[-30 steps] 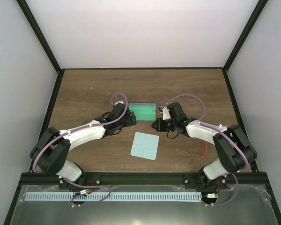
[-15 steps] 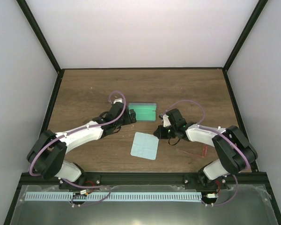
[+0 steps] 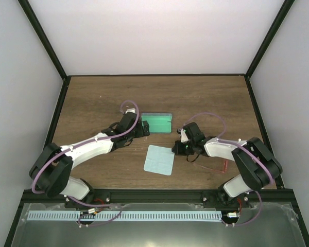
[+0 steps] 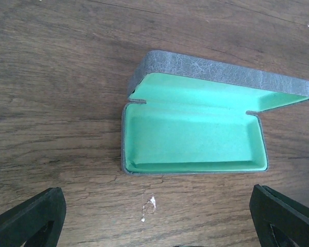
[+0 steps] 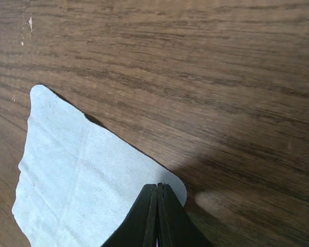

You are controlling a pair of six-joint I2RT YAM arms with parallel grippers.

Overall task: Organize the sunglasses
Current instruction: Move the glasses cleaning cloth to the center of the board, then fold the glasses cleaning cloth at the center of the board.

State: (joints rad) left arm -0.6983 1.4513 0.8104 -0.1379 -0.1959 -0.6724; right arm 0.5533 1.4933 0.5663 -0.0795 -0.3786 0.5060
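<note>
Left fingers (image 4: pixel 26 218) spread wide over open case (image 4: pixel 193 136); right fingers (image 5: pixel 155 216) together at cloth (image 5: pixel 87 190) corner. Risk: thin cloth may slip free when lifted.

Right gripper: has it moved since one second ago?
Yes. The right gripper has drawn back from the case toward the near edge, and its shut tips now sit at the cloth's corner.

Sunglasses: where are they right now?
In the top view the sunglasses lie on the table at its right front, beside the right arm, right of the blue cloth.
</note>
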